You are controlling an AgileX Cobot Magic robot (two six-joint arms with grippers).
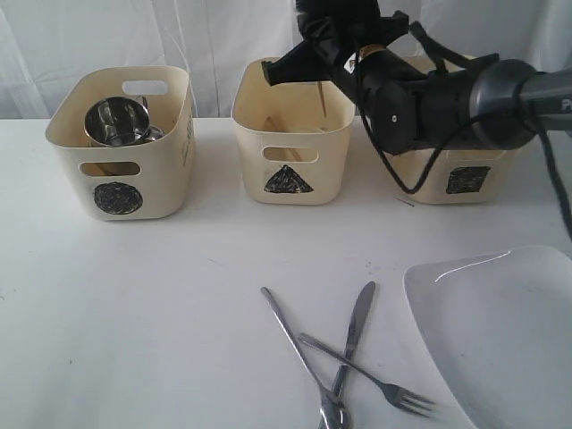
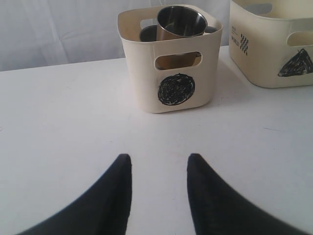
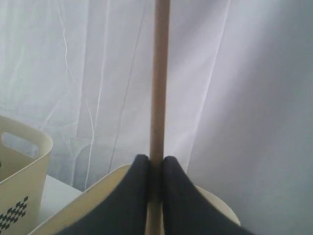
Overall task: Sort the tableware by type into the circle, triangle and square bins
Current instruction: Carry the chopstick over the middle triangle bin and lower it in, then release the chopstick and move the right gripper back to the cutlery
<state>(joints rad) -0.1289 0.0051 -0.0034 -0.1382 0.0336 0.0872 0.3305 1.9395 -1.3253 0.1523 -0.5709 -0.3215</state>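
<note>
Right pincer (image 3: 155, 164) is clenched on one wooden chopstick (image 3: 159, 73). The stick runs out straight between the fingers (image 3: 139, 186), with a cream bin rim just beneath. The exterior view puts the right arm (image 1: 420, 103) up over the triangle bin (image 1: 250, 152), reaching across in front of the square bin (image 1: 500, 179).

Left pincer (image 2: 159, 159) is released, jaws well apart, nothing between them, low over bare bench (image 2: 63, 122) and facing the circle bin (image 2: 142, 73).

Containers:
- Circle bin: steel mug (image 2: 181, 22) on top, sticking above the rim. A second dark steel piece (image 2: 146, 33) sits behind it, mostly hidden.
- Triangle bin: the held chopstick reaches down into it; can't tell what else is inside from these angles.
- Square bin: interior blocked by the arm, can't tell.

On the bench, near edge: spoon (image 1: 295, 349), knife (image 1: 357, 322) and fork (image 1: 366, 366) lie crossed in one pile, touching. Large white plate (image 1: 500, 331) is just beside them on the right, partly out of frame. All four are well apart from the bins.
</note>
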